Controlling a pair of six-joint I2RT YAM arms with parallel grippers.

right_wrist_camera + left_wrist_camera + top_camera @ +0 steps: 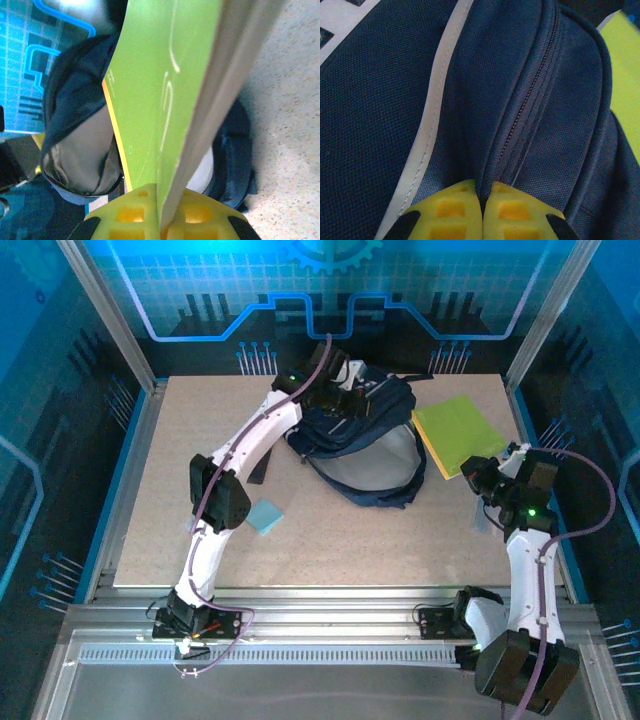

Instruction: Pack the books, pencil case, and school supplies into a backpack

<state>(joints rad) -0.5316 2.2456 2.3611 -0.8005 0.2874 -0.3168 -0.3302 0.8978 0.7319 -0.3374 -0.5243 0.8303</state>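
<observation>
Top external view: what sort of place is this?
Probably a purpose-built robot test or demo cell, not a real classroom: aluminium frame posts, blue circuit-print wall panels, and a left arm and right arm mounted at the near edge of a table.

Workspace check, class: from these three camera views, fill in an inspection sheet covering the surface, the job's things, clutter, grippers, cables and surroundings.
Surface: beige speckled table, flat.
Job's things: navy backpack at the far middle, mouth open; yellow-edged green book to its right; blue pad loose on the left side.
Clutter: nothing seen.
Grippers: left gripper shut on backpack fabric beside the zip; right gripper shut on the green book's edge.
Cables: purple cable along each arm.
Surroundings: metal frame, blue printed panels.
</observation>
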